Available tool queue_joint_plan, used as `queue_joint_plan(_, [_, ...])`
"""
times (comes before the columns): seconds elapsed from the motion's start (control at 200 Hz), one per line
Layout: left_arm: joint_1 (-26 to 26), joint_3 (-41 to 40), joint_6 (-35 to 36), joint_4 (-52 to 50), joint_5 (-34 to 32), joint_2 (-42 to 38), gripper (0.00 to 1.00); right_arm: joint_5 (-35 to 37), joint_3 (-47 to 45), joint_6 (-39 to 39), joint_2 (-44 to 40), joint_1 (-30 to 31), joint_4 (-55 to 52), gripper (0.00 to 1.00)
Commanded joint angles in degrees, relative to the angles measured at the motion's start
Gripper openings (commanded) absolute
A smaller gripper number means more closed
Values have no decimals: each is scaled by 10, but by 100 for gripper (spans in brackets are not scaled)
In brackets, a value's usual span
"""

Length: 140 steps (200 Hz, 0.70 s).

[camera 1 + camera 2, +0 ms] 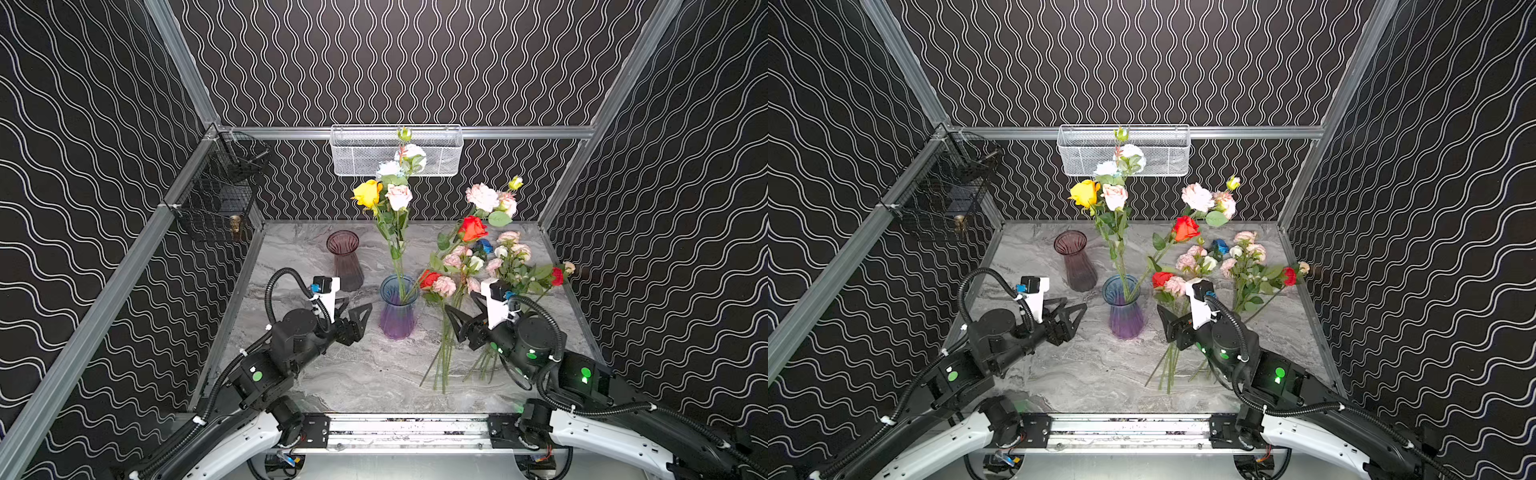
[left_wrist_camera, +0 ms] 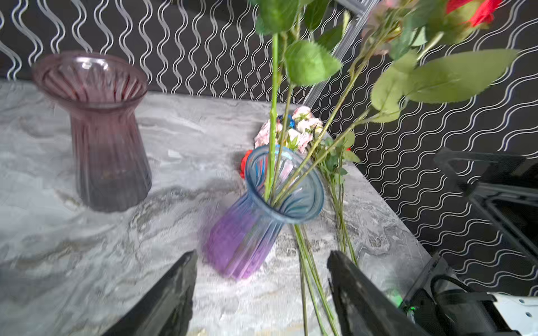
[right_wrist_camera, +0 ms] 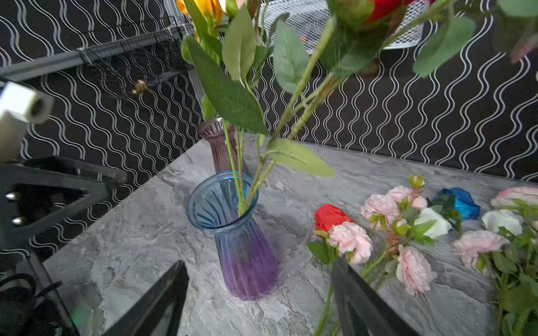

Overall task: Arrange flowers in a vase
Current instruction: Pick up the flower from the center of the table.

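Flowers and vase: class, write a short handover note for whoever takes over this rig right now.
Grippers: the left gripper is open and empty, beside the blue-purple vase. The right gripper is open, by the stems of the loose flowers lying on the table; whether it touches them I cannot tell.
Done: a yellow rose, pink rose, white spray, red rose and pink spray stand in the blue-purple vase.
Left: put the loose flowers in. The pink vase behind is empty.
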Motion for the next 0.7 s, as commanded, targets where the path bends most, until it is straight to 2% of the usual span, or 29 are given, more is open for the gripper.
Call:
queue_joint_plan(0.0, [0,6,-21,-83,-31,-12,75,23,-17,-11,-12,0,41,79])
queue_joint_plan(0.095, [1,4,-43,-107,-72,-21,75,27,-28,-9,-16,0,52,71])
queue_joint_plan(0.31, [1,4,-43,-137,-114,-27,75,162,-79,57,-9,-3,65,53])
queue_joint_plan(0.36, [1,0,-68,-157,-154,-29,75,192,-102,86,-21,-9,78,50])
queue_joint_plan(0.425, [0,-8,-103,-175,-182,-34,76,188,-137,116,-47,-34,103,49])
queue_joint_plan(0.5, [1,-26,-136,-181,-184,-48,77,145,-161,157,-58,-95,110,45])
queue_joint_plan(0.551, [1,-47,-150,-173,-180,-64,77,85,-164,185,-48,-163,101,44])
queue_joint_plan(0.631, [1,-81,-182,-158,-182,-95,77,-53,-163,218,-7,-280,99,44])
queue_joint_plan(0.696, [0,-98,-197,-151,-180,-120,77,-133,-159,240,32,-349,114,44])
